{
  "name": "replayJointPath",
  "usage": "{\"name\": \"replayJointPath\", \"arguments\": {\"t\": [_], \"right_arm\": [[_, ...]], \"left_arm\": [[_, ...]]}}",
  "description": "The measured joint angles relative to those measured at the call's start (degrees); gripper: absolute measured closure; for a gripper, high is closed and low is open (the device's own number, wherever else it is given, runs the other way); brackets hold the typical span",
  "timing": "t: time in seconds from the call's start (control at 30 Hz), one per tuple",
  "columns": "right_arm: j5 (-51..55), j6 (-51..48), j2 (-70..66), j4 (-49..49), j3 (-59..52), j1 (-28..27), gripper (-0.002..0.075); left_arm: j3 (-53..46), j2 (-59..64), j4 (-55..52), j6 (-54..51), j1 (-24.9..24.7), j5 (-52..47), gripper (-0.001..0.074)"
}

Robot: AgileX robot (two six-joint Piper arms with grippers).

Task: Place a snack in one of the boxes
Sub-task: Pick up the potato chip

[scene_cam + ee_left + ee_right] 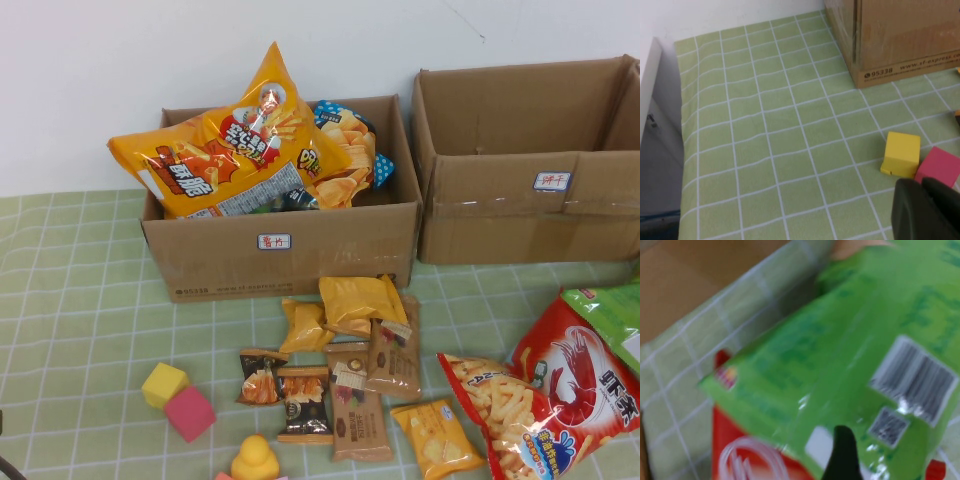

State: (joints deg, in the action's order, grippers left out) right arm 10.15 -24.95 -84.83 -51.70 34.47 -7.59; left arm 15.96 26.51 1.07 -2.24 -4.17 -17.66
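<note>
Boxes first: two brown cardboard cartons sit at the back of the green checked tablecloth (pixel 80 300). The left box (pixel 300 255) is stuffed with big orange chip bags (pixel 225 150), while the right box (pixel 500 215) looks bare inside from here. Next down in size, a red shrimp-cracker bag (pixel 575 385) lies at the right edge with a green bag (pixel 612 318) overlapping it. Small snack packets (pixel 345 370) are scattered in front of the left box, near yellow (pixel 163 384) and pink (pixel 190 413) blocks. The right gripper (pixel 842 455) hovers right over the green bag, probably touching it; can't tell its opening. The left gripper (pixel 927 210) hangs near the blocks, shut on nothing.
</note>
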Motion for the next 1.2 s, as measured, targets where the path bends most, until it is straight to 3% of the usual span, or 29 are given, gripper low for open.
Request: {"name": "replayJointPath", "arguments": {"t": [0.27, 0.63, 0.8, 1.0, 1.2], "right_arm": [[0.7, -4.4, -6.9, -14.3, 2.0, -0.6, 0.0219], [5.8, -12.6, -15.4, -25.7, 8.4, -0.6, 0.0236], [6.0, -14.4, -18.3, -27.3, 8.4, -0.6, 0.0387], [6.1, -15.0, -19.4, -28.6, 8.6, -0.6, 0.0666], [8.0, -17.4, -19.4, -29.1, 8.7, -0.6, 0.0718]], "left_arm": [[-0.1, 0.0, 0.2, 0.3, 0.0, 1.2, 0.0737], [-0.1, 0.0, 2.0, 0.4, 0.0, 1.3, 0.0738], [-0.1, 0.0, 2.1, 0.5, 0.0, 1.3, 0.0737], [-0.1, 0.0, 2.1, 0.5, 0.0, 1.3, 0.0737], [-0.1, 0.0, 2.1, 0.5, 0.0, 1.3, 0.0737]]}}
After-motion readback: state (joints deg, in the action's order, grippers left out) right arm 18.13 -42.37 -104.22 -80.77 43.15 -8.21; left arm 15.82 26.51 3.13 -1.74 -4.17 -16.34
